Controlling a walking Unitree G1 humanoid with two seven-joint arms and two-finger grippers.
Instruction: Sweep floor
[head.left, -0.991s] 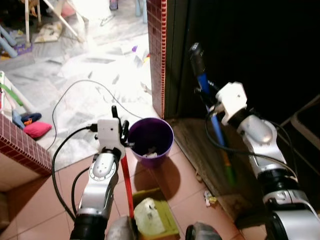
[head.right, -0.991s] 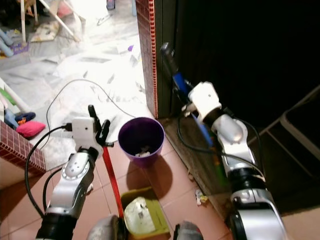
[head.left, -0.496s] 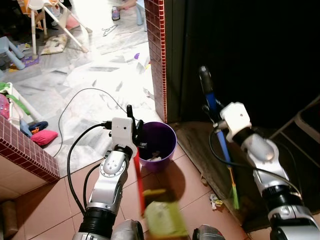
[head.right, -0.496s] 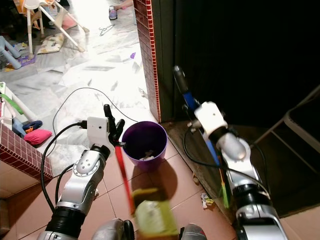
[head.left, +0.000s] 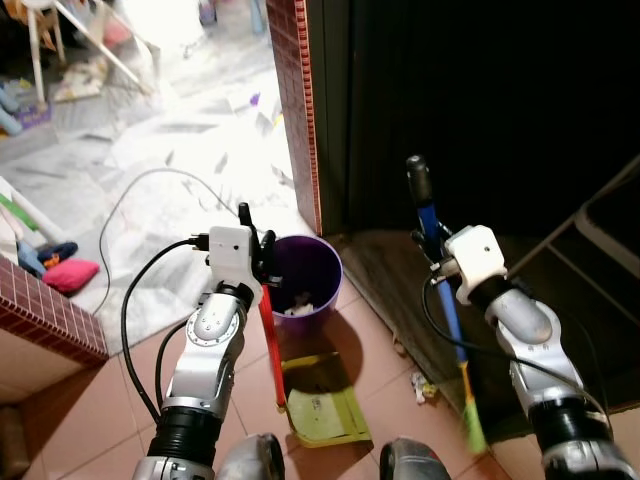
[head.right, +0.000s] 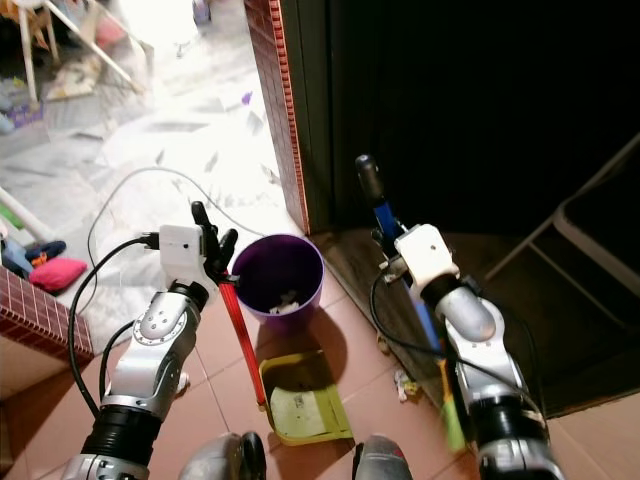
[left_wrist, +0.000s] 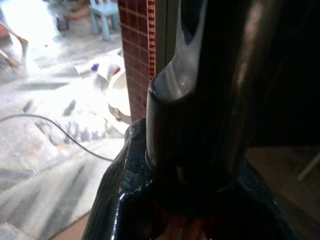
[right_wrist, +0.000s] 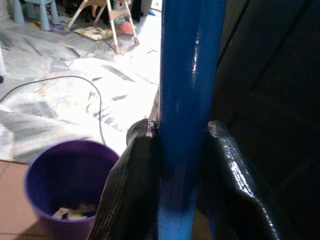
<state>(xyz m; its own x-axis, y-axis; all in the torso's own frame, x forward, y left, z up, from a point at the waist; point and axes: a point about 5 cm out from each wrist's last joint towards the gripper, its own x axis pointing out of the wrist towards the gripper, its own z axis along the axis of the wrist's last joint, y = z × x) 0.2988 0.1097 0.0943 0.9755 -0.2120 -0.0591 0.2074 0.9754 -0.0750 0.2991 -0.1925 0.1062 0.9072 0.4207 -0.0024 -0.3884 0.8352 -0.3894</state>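
Both arms: silver-grey rounded shells, black ribbed collar rings lower down near the frame bottom. White boxy wrist block on each, left one (head.left: 231, 254) square-faced, right one (head.left: 474, 262) with chamfered corners. Left gripper (head.left: 256, 240): two long black fingers, glossy, slightly textured up close. Right gripper (right_wrist: 185, 175): black fingers (right_wrist: 131, 190) with a pebbled rubbery skin, rounded tips. Black cable (head.left: 135, 300) plugs into the left wrist block's side and loops down along the forearm; a second black cable (head.left: 450, 325) loops under the right wrist block. Two dark grey rounded feet (head.left: 250, 462) near the frame bottom.
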